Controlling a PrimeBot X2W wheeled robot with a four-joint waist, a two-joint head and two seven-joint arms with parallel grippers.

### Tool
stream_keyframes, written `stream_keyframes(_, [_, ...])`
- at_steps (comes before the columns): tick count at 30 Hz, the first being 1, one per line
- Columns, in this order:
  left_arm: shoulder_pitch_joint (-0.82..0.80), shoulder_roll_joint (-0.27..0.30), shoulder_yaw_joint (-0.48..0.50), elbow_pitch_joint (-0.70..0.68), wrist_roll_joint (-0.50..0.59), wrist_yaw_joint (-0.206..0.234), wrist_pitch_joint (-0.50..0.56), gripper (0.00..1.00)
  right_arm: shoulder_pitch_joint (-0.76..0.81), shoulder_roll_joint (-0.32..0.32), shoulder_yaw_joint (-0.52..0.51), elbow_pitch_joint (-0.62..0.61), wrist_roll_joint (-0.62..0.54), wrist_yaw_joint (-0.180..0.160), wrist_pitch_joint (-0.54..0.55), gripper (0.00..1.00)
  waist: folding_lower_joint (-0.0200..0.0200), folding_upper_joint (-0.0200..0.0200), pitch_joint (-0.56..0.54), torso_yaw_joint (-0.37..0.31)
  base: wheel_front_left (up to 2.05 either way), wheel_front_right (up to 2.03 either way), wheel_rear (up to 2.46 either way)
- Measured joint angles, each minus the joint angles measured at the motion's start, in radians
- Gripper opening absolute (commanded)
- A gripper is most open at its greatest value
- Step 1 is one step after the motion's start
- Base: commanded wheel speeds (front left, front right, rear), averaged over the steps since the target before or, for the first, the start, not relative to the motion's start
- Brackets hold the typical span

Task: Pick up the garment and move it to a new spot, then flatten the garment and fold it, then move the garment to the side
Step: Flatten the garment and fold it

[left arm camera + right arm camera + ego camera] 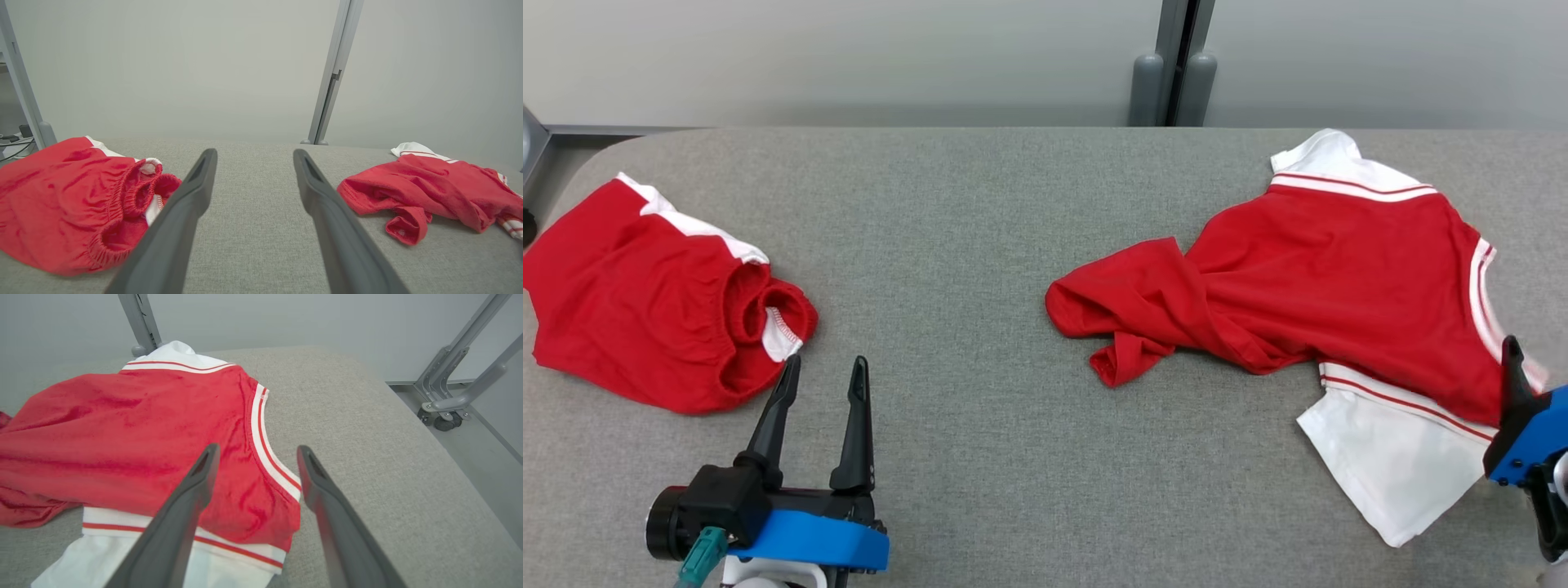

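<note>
left gripper (pixel 826 361) and right gripper (pixel 257 448), both with fingers apart, holding nothing
the red and white shirt (pixel 1339 269) lies crumpled on the right of the grey table (pixel 980 204), the right gripper at its striped edge; red shorts (pixel 645 310) lie left, just beside the left gripper.

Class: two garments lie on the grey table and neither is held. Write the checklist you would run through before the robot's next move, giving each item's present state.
1. Left pincer open: ok.
2. Right pincer open: ok.
3. Right pincer lined up with the shirt's striped trim: ok.
4. Right pincer touching the shirt: cannot tell.
5. Shirt flat: not ok, bunched at one end.
6. Bare table between shirt and shorts: ok.
</note>
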Motion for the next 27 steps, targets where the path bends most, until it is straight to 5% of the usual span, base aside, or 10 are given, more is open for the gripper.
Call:
stream_keyframes(13, [0.036, 0.001, 0.005, 0.017, -0.002, 0.0, 0.0, 1.0, 0.187, 0.035, 0.23, -0.268, 0.021, 0.0, -0.275, 1.0, 0.0, -0.0001, -0.057, 0.0, 0.0, 0.0, 0.0])
stream_keyframes(27, [0.074, 0.015, 0.013, 0.053, -0.009, 0.0, 0.0, 1.0, 0.317, 0.052, 0.36, -0.253, 0.123, 0.0, -0.366, 1.0, -0.0001, -0.0001, -0.108, -0.032, 0.0, 0.0, 0.0])
